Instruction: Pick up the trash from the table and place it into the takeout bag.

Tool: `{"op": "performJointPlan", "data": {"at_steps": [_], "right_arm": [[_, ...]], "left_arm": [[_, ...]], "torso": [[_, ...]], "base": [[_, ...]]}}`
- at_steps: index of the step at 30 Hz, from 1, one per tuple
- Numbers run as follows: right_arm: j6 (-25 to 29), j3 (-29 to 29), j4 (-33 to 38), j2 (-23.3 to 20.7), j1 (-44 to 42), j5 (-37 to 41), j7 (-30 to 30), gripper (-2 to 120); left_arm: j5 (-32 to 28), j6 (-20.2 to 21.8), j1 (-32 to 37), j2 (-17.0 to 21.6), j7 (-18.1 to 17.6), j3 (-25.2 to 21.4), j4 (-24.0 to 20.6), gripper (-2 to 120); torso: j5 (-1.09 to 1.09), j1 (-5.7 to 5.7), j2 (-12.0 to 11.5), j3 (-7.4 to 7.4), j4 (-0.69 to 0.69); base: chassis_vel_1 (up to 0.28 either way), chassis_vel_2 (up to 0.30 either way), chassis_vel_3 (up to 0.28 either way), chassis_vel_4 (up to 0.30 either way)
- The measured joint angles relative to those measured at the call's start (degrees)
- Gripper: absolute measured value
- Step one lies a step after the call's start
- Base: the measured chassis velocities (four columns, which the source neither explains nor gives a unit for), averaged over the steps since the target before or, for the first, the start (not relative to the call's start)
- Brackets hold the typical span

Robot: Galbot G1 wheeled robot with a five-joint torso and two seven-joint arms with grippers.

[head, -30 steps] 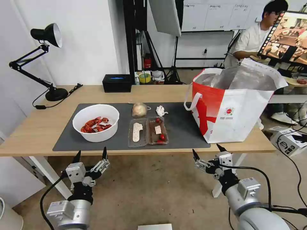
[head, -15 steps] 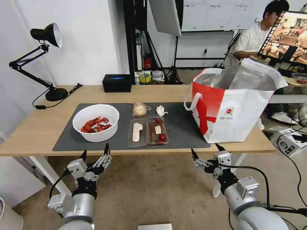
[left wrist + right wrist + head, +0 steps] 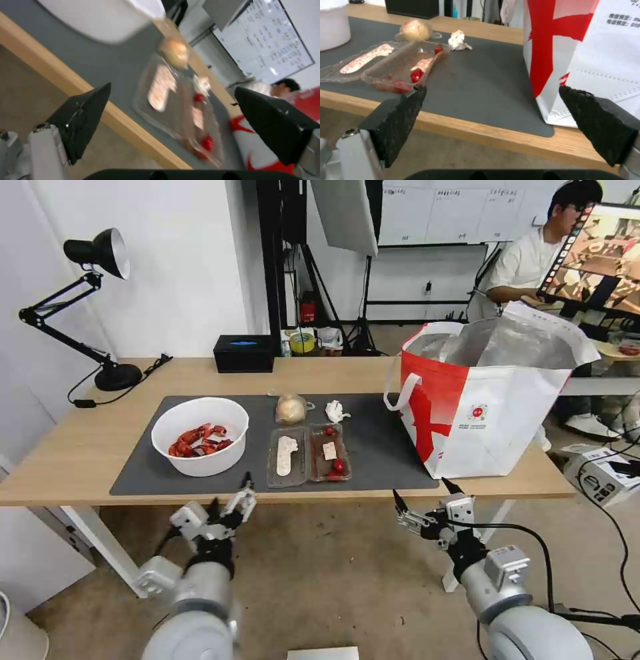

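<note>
Both pincers, left pincer and right pincer, hang wide and empty at the front edge of the counter; all trash, including the bowl, remains outside the takeout bag.

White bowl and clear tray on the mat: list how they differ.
The white bowl is round, opaque and deep; the clear tray is rectangular, see-through, shallow and split into two compartments. The bowl holds red crayfish shells; the tray holds pale scraps and small red pieces. The bowl sits nearer the left gripper, the tray nearer the takeout bag. Both rest untouched on the dark mat.
</note>
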Motion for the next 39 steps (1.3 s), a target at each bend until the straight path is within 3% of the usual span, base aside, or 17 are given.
{"op": "performJointPlan", "data": {"at_steps": [10, 18, 30, 39], "right_arm": [[-0.18, 0.56, 0.51, 0.44, -1.24, -0.15, 0.04, 100], [-0.17, 0.81, 0.26, 0.43, -1.77, -0.72, 0.06, 100], [-0.14, 0.95, -0.67, 0.94, -2.03, -1.60, 0.05, 100], [-0.13, 0.77, -1.78, 1.18, -1.73, -2.08, 0.02, 100]], "left_arm": [[-11.81, -1.21, -3.94, 0.03, -4.04, 4.32, 2.54, 100], [-18.17, -1.88, -6.81, 0.02, -4.97, 4.75, 4.09, 100], [-19.33, -1.52, -10.42, 0.11, -5.62, 6.15, 9.38, 100], [-19.70, -1.63, -11.78, 0.06, -5.48, 6.01, 10.99, 100]], "torso": [[0.00, 0.00, 0.00, 0.00, 0.00], [0.00, 0.00, 0.00, 0.00, 0.00], [-0.01, 0.00, 0.00, 0.00, 0.00], [0.00, 0.00, 0.00, 0.00, 0.00]], "base": [[0.000, 0.000, 0.000, 0.000], [0.000, 0.000, 0.000, 0.000], [0.000, 0.000, 0.000, 0.000], [0.000, 0.000, 0.000, 0.000]]}}
